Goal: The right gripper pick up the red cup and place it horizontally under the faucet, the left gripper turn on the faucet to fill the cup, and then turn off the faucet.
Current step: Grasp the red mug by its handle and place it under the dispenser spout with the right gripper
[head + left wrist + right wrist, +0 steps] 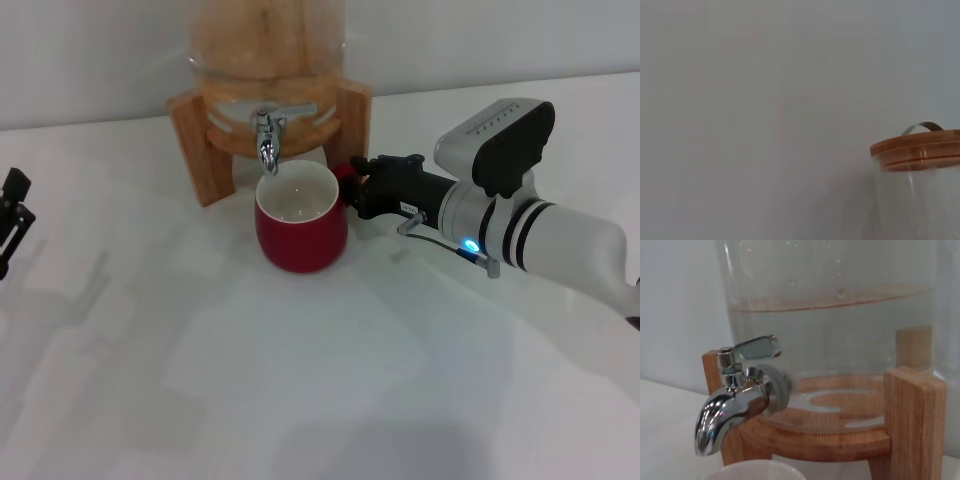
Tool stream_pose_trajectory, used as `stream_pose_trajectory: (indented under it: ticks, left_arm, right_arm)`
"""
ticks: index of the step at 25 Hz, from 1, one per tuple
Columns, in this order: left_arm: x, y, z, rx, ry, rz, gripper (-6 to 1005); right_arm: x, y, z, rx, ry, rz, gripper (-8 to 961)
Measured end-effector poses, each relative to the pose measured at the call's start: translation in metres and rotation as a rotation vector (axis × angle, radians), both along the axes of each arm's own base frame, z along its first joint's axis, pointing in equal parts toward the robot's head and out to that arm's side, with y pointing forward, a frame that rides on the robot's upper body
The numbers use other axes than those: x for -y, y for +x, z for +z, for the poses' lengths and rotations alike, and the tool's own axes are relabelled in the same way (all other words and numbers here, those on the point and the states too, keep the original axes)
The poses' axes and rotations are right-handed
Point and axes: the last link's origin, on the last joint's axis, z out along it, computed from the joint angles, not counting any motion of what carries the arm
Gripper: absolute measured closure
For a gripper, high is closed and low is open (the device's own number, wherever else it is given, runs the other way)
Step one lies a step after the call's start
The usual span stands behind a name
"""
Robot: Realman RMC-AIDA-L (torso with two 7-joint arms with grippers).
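The cup (300,225) stands upright on the bench (300,400), directly under the faucet (268,138) spout; in the right wrist view its white rim (757,471) shows just below the faucet (735,390). The cup appears empty. Its handle points to 3 o'clock from the cup.

The right gripper (362,188) reaches in from 3 o'clock and sits at the handle, its black claw clenched around it as far as the head view shows; the handle itself is mostly hidden by the fingers. The left gripper (12,215) is parked at the bench's edge, at 9 o'clock from the cup and well apart from it; whether it is spread or closed cannot be told. Its wrist view shows only the dispenser lid (917,149) against a wall.

The faucet lever (756,347) lies level, turned toward the dispenser (840,330); no water is seen running, so it is judged off. Liquid fills the dispenser to about mid-height.

Handling assessment: the cup is glazed ceramic, rigid, fairly heavy for its size, slippery and breakable if knocked. The handle is the sound hold; the round glossy wall offers poor purchase. Filled, it will be heavier and prone to spill.

Placement looks done; the lever turn by the left arm is judged next.
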Motion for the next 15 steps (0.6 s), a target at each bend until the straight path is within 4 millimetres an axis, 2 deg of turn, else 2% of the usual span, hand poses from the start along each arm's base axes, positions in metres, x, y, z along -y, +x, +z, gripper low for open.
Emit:
stream_pose_trajectory:
  ticks: [15]
  left_arm:
    - [-0.0009, 0.001, -0.0003, -0.003, -0.002, -0.005, 174]
  right_arm:
    - [0.0069, 0.0088, -0.0015, 0.007, -0.008, -0.012, 669]
